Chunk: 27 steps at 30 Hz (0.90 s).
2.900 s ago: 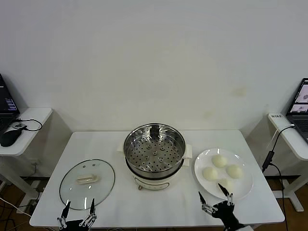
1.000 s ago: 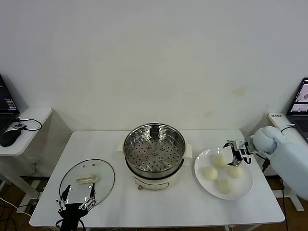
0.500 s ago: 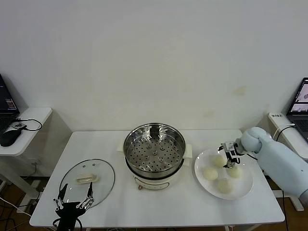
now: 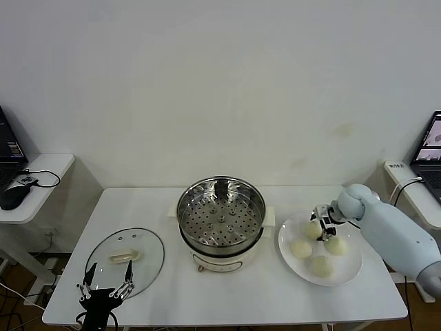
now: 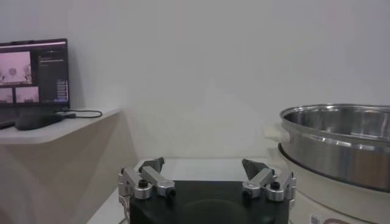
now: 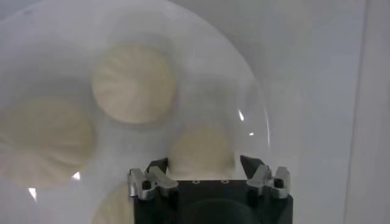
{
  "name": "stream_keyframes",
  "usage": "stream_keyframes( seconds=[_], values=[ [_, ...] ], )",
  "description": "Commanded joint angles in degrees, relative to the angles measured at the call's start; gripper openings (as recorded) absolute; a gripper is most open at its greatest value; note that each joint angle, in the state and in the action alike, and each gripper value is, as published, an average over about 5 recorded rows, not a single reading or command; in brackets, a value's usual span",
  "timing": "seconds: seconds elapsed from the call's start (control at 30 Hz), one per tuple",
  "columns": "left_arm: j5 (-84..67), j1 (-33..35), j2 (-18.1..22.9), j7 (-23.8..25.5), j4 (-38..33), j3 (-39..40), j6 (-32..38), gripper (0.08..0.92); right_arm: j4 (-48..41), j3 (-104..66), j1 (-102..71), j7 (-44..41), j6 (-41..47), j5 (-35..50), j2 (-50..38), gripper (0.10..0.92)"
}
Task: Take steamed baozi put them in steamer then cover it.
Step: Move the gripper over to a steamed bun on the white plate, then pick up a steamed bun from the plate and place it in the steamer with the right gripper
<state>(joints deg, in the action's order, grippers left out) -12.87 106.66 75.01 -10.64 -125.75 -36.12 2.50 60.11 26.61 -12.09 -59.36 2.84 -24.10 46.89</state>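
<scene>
Four cream-white baozi lie on a white plate (image 4: 351, 265) at the right: back (image 4: 311, 232), left (image 4: 300, 249), right (image 4: 336, 245), front (image 4: 321, 266). My right gripper (image 4: 322, 225) hangs open over the back of the plate; in the right wrist view (image 6: 204, 169) one baozi (image 6: 201, 146) lies between its spread fingers, with others beside it (image 6: 134, 82). The steel steamer (image 4: 220, 217) stands uncovered and empty at mid-table. The glass cover (image 4: 125, 262) lies flat at the left. My left gripper (image 4: 107, 284) is open at the cover's near edge.
The left wrist view shows the left gripper (image 5: 204, 171) well above the table with the steamer's wall (image 5: 341, 143) to one side. Side tables with laptops stand at both ends, with a mouse (image 4: 12, 196) on the left one. A cable (image 4: 383, 224) hangs by the right edge.
My right arm has swung in from the table's front edge to above the plate and has drifted left toward the back baozi. My left gripper has risen near the cover's front edge.
</scene>
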Motion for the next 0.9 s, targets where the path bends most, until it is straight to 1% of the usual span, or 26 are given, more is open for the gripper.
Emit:
stream_keyframes(
  seconds=[0.03, 0.23, 0.43, 0.57, 0.7, 0.9],
  values=[
    [-0.04, 0.02, -0.10, -0.04, 0.03, -0.04, -0.01, 0.823, -0.45, 0.54, 0.52, -0.25, -0.05, 0.31, 0.16, 0.629],
    [-0.21, 0.03, -0.30, -0.01, -0.21, -0.08, -0.04, 0.823, 3.96, 3.84, 4.12, -1.39, 0.56, 5.30, -3.14, 0.628],
    [-0.71, -0.15, -0.76, 0.06, -0.47, -0.01, -0.06, 0.823, 12.58, 12.52, 15.35, -2.48, 2.57, 15.64, -9.89, 0.628],
    [-1.02, -0.59, -1.08, 0.09, -0.56, 0.17, -0.07, 0.823, 16.90, 18.69, 25.54, -2.47, 3.93, 21.88, -11.73, 0.628],
    [-1.41, -0.93, -1.55, 0.10, -0.61, 0.22, -0.07, 0.823, 18.87, 24.67, 34.69, -1.84, 4.82, 26.86, -9.94, 0.632],
    [-2.10, -1.11, -2.22, 0.12, -0.57, 0.01, -0.01, 0.823, 18.37, 32.01, 44.72, 0.61, 4.78, 31.99, -1.97, 0.636]
  ],
)
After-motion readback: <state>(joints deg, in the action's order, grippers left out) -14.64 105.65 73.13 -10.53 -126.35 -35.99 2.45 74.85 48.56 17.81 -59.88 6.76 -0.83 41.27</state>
